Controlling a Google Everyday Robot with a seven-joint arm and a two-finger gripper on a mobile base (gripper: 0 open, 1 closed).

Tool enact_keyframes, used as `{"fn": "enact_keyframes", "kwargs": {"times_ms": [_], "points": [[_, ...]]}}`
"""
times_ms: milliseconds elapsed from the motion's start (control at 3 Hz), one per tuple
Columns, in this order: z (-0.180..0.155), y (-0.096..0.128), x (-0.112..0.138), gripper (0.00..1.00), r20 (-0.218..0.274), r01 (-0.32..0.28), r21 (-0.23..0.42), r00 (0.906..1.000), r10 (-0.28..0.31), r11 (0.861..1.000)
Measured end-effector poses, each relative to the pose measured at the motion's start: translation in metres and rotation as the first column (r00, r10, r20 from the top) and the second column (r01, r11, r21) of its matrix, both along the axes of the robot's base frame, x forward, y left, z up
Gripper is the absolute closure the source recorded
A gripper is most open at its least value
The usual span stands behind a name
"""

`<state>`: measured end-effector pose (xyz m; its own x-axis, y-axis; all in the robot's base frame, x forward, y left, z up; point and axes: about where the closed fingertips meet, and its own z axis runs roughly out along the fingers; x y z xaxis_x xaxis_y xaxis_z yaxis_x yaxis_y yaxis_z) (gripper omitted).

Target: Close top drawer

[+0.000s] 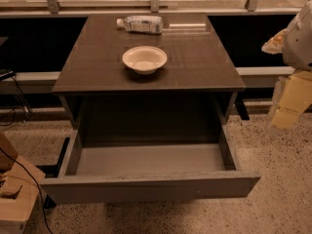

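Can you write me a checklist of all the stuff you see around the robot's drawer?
Surface: dark tabletop, holding two things.
Job's things: top drawer pulled out wide, nothing seen inside.
Clutter: white bowl mid-tabletop; plastic bottle lying on its side at the back.
Grippers: gripper at the right edge, apart from the drawer.
Cables: black cable across the floor, left.
Surroundings: speckled floor; brown box lower left.

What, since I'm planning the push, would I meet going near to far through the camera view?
Top drawer, pulled open → bowl → bottle. The gripper hangs at the right edge, beside the table.
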<state>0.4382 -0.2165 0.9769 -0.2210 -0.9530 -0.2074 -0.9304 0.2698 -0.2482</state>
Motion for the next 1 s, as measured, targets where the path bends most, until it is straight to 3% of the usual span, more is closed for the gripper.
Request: {"fn": "enact_keyframes", "kwargs": {"times_ms": [333, 667, 1000], "points": [[0.000, 0.000, 0.000, 0.00, 0.000, 0.000, 0.000, 1.0000, 0.000, 1.000], [-0.007, 0.005, -0.004, 0.17, -0.009, -0.019, 0.000, 0.9998, 0.019, 1.000], [-0.027, 0.014, -0.016, 0.40, -0.026, -0.032, 0.036, 0.9991, 0.033, 0.999]]}}
